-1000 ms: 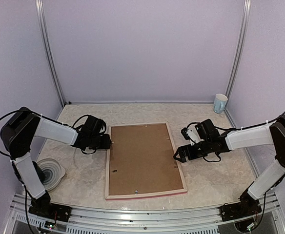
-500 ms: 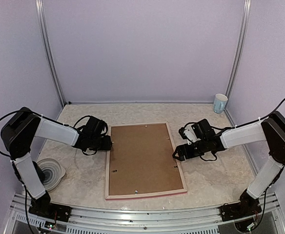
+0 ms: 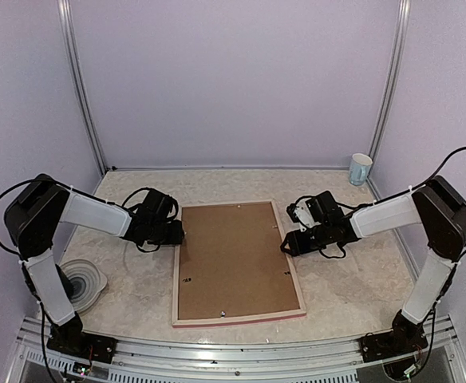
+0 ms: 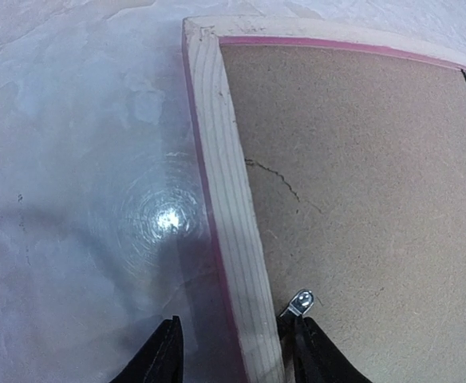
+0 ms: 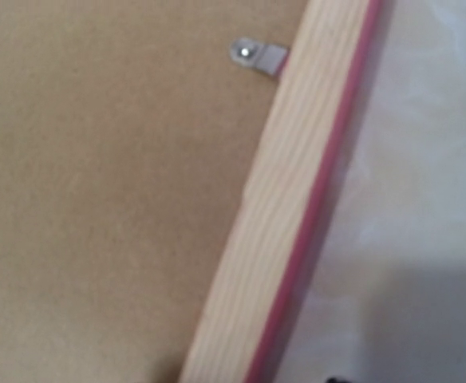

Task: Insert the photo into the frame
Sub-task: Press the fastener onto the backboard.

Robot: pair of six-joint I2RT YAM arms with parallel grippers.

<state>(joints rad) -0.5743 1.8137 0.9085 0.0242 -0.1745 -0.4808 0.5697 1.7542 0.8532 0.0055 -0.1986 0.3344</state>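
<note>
Since the frame (image 3: 175,279) lies face down mid-table (image 3: 353,291), pale wood up with the brown backing board (image 3: 233,259) seated in it, the overhead view gives you no sight of the photo. The left gripper (image 3: 177,233) sits at the left rail and the right gripper (image 3: 286,246) at the right rail, probably to steady it. On the left wrist, two fingers (image 4: 163,355) stand partly apart astride the rail beside a metal tab (image 4: 301,302); you cannot tell whether they pinch it. On the right wrist, only rail, board and a second tab (image 5: 257,54) show, so you cannot tell that pincer's opening.
</note>
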